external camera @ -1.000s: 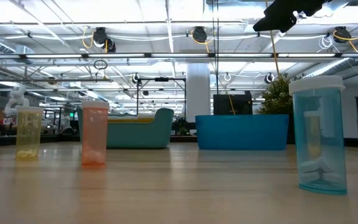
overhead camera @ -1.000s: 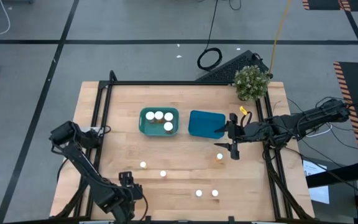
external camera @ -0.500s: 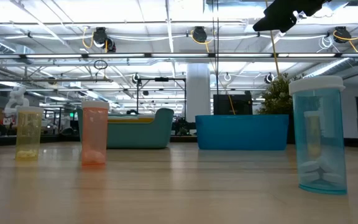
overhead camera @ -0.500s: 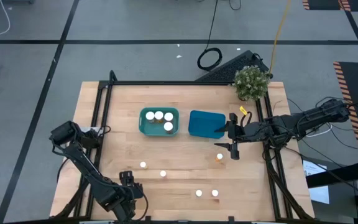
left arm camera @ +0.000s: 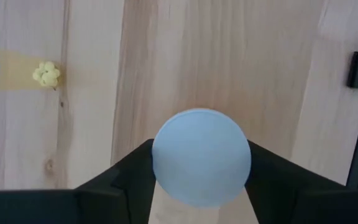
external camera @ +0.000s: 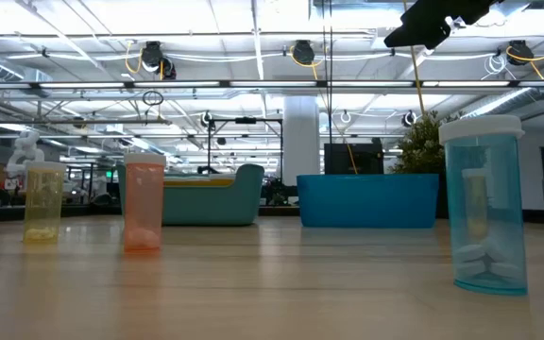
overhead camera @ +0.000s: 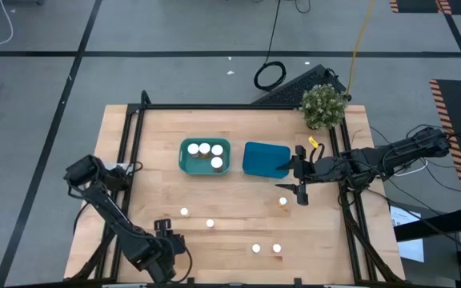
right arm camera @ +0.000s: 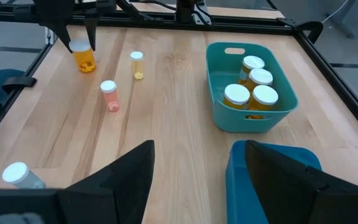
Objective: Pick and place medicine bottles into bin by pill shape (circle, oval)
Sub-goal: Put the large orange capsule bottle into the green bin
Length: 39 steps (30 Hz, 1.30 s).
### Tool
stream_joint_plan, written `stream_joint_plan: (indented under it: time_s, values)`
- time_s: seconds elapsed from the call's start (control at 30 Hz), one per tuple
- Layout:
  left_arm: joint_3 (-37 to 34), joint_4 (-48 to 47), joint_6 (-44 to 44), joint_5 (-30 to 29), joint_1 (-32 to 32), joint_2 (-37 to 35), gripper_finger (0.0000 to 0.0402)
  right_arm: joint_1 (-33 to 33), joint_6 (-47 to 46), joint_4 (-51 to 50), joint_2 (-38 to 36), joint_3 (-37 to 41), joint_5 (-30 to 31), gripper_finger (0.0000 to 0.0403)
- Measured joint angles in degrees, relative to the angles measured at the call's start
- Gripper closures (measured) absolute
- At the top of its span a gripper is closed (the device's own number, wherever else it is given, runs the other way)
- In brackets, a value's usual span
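My left gripper is at the table's near left, shut on an orange medicine bottle whose white cap fills its wrist view. Other bottles stand loose on their bases: a yellow one, a pink one, a blue one, and one close to my right gripper. The teal bin holds several bottles; nothing shows inside the blue bin. My right gripper hangs open beside the blue bin, touching nothing. My left gripper pinches the orange bottle at its top, one finger on each side of the white cap's rim. The fingers come from above, pointing down. The bottle stands upright below them; whether its base rests on the table I cannot tell.
A potted plant stands at the far right corner. A black frame runs along the table's edges. Bare wood lies between the bins and the loose bottles.
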State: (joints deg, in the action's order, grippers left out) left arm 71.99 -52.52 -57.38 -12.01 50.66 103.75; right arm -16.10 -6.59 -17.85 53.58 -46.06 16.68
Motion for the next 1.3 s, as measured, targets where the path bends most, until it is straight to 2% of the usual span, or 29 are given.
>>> stream_joint_plan:
  time_s: [0.23,0.37,0.53,0.8,1.1,1.3]
  values:
    - [3.27,-2.13,4.82,-0.04,-1.69,-0.64,0.0169,0.00,-0.02,0.04,0.00,0.00,0.01,0.0158]
    - [6.62,-4.54,11.46,-0.10,-3.82,-0.64,0.0173,0.00,0.44,0.02,0.00,0.00,-0.01,0.0158]
    - [11.69,-9.60,20.76,-0.82,-8.21,-0.67,0.0196,0.00,0.44,0.02,0.00,0.00,-0.01,0.0158]
    - [19.32,-17.57,34.14,-5.05,-15.26,-0.70,0.0172,0.00,0.24,0.02,0.00,0.00,-0.19,0.0158]
    - [23.68,-22.04,46.22,-5.11,-23.63,-0.72,0.0197,0.00,-0.20,-0.15,0.00,0.00,-0.21,0.0158]
    - [24.15,-24.52,51.71,-7.82,-29.84,-2.90,0.0169,0.00,-0.20,-0.26,0.00,-0.02,-0.23,0.0158]
